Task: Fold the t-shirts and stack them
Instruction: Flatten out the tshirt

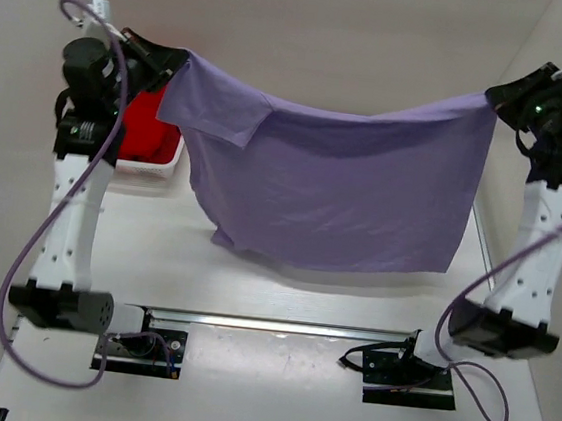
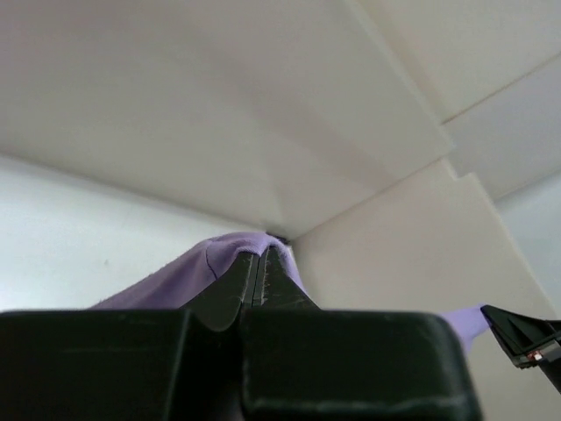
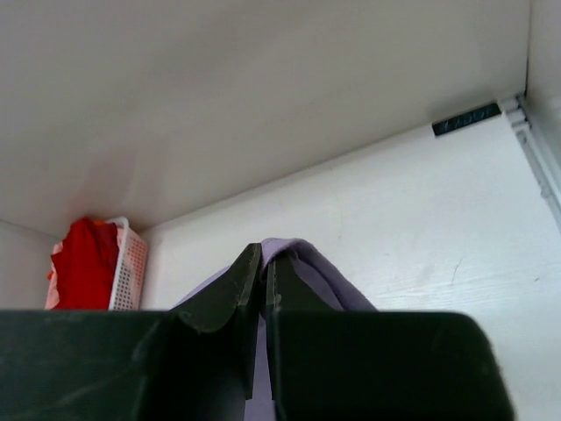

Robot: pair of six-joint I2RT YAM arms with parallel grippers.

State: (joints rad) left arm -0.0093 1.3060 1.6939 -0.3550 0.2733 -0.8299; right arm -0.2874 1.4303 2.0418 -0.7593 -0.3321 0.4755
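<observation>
Your left tool (image 1: 173,62) and right tool (image 1: 492,102) each clench a corner of the lavender t-shirt (image 1: 344,182). Hold them level and apart while laying it flat, hem toward the tabletop (image 1: 292,393)'s near edge.

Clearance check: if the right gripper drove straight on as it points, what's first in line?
The purple shirt pinched in the right gripper. Past that fold the line seems to end on bare wall, off to the side of the tray holding the red shirt, though depth is unclear.
</observation>
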